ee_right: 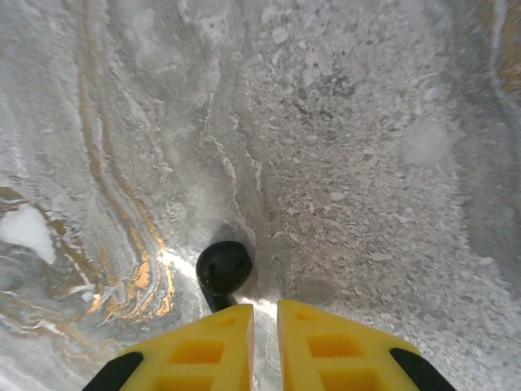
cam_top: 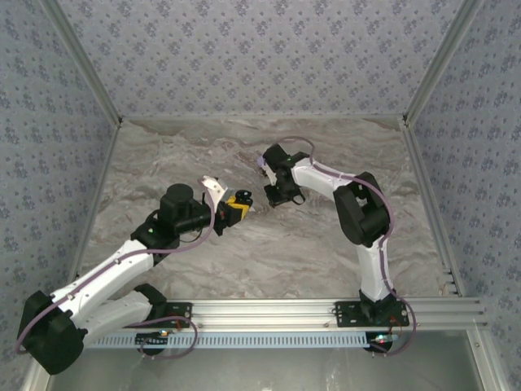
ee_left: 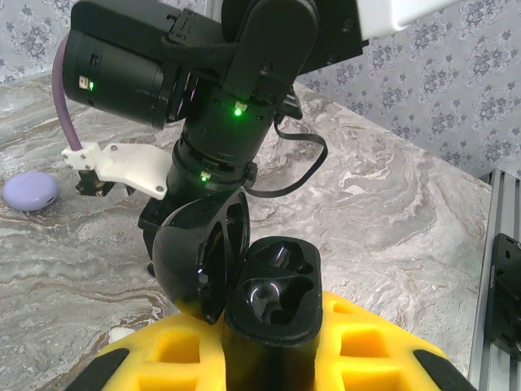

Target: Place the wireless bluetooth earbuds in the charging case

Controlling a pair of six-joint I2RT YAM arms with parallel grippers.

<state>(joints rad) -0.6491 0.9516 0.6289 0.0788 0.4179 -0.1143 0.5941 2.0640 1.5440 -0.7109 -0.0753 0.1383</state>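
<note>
My left gripper (ee_left: 269, 346) is shut on the black charging case (ee_left: 273, 305), which stands upright between the yellow fingers with its lid (ee_left: 199, 261) flipped open to the left. Its two sockets are dark and glossy; I cannot tell whether a bud sits in either. In the top view the left gripper (cam_top: 234, 208) holds the case mid-table, and my right gripper (cam_top: 285, 195) hangs just right of it, pointing down. One black earbud (ee_right: 224, 267) lies on the marble just ahead of the left fingertip of my right gripper (ee_right: 264, 314), whose jaws stand slightly apart with nothing between them.
A lavender oval object (ee_left: 30, 190) lies on the marble table (cam_top: 326, 236) to the left, behind the right arm's wrist (ee_left: 236, 90). An aluminium rail (cam_top: 326, 309) runs along the near edge. Patterned walls enclose the other sides.
</note>
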